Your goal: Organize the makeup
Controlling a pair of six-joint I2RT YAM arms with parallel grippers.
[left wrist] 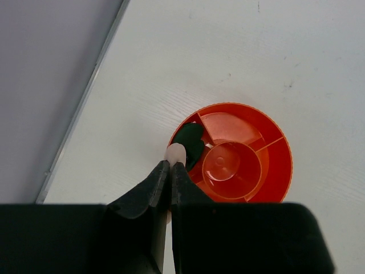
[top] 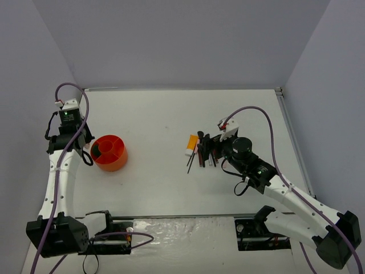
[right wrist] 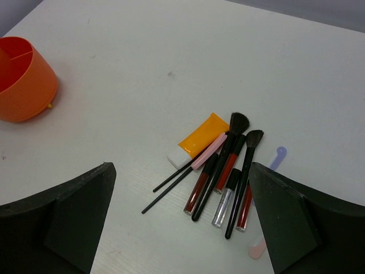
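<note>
Two ways this could go sideways, I reckon. Left claw (left wrist: 170, 165) is clenched tight at lower middle of its wrist view, tips right at the tub's (left wrist: 274, 171) left rim, with the pale puff (left wrist: 175, 152) touching them. Looks like it's actually nipping the puff, not just nudging it. The puff looks held in the claw, above the rim by the green compacts (left wrist: 190, 140) in the left slot, so a careless pull-away could flick it onto the table (left wrist: 171, 68), or tip the tub if a finger catches the wall.

Right claw (right wrist: 179, 166) hangs wide open, holding nothing, over the other makeup at centre-right of its view: orange tube (right wrist: 199, 138), brushes (right wrist: 238, 123), glosses (right wrist: 199, 188), thin pencils (right wrist: 168, 191), all crossing and touching. Drop the jaws there and they'll likely pinch several at once or scatter the sticks, which roll. Tub's well apart, upper left, so anything half-gripped could slip out on the way.
</note>
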